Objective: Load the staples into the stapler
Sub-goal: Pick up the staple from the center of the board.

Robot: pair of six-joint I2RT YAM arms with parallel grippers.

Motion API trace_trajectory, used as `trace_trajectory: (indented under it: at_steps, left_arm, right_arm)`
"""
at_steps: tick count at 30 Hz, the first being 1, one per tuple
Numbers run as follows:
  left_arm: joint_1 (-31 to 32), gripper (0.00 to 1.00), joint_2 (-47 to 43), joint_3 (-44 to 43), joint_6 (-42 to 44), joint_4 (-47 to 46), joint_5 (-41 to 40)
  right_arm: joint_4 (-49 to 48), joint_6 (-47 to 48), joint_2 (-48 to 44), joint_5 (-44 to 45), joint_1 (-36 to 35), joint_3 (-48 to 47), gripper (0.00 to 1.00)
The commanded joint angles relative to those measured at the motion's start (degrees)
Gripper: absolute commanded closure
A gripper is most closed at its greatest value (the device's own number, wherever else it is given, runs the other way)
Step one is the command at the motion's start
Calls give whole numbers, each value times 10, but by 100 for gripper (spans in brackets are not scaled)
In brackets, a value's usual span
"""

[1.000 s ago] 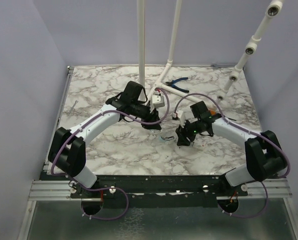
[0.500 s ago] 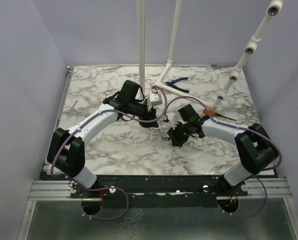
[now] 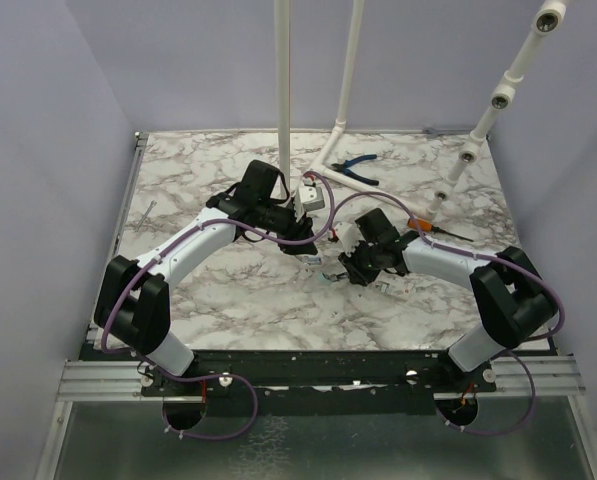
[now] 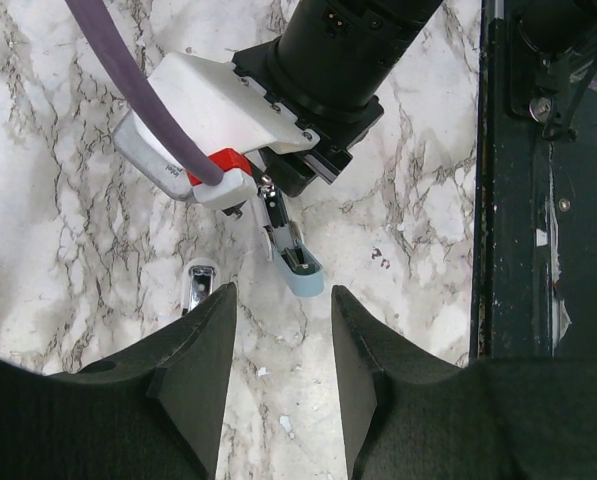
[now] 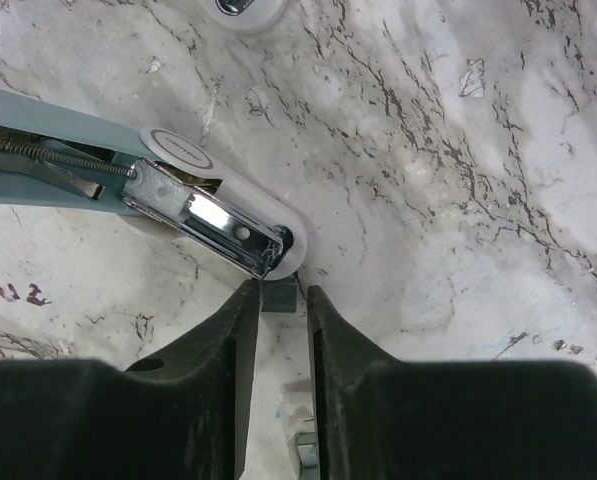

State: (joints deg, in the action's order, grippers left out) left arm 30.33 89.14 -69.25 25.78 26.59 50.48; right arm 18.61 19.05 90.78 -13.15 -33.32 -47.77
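Note:
The stapler (image 5: 168, 195) lies opened on the marble, its pale blue-green body to the left and its silvery magazine pointing at my right gripper (image 5: 278, 300). That gripper's jaws have closed in narrowly on a small grey strip of staples (image 5: 278, 296), held at the fingertips just off the magazine's open end. From the top, the right gripper (image 3: 350, 270) sits beside the stapler (image 3: 328, 275). My left gripper (image 4: 278, 310) hovers open with nothing between its fingers, just short of the stapler's blue end (image 4: 300, 270). In the top view the left gripper (image 3: 313, 245) is behind the stapler.
A small white-and-chrome piece (image 4: 200, 285) lies left of the stapler. Pale scraps (image 5: 298, 450) lie on the marble under my right fingers. Blue-handled pliers (image 3: 354, 170) and white pipe posts (image 3: 328, 150) stand at the back. An orange-handled screwdriver (image 3: 420, 225) lies at the right.
My right arm swung left to the stapler and its jaws narrowed around the staples. The left arm shifted slightly left and stayed open.

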Motion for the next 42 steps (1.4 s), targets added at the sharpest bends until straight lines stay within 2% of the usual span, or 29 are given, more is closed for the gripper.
trace_trajectory:
  at_steps: [1,17,23,31,42]
  left_arm:
    - [-4,55,-2,-7,4,1,-8]
    - [-5,55,-7,1,11,1,-11]
    - [-5,55,-7,1,15,2,-14]
    - [-5,55,6,-6,14,3,-8]
    - [-5,54,24,-11,-56,-26,8]
  right_arm:
    - [30,21,-8,25,-1,14,75]
    - [21,71,-6,-15,-1,16,78]
    - [24,88,-10,-34,-1,19,84]
    - [25,118,-63,-75,1,28,92]
    - [54,123,-114,-150,10,0,94]
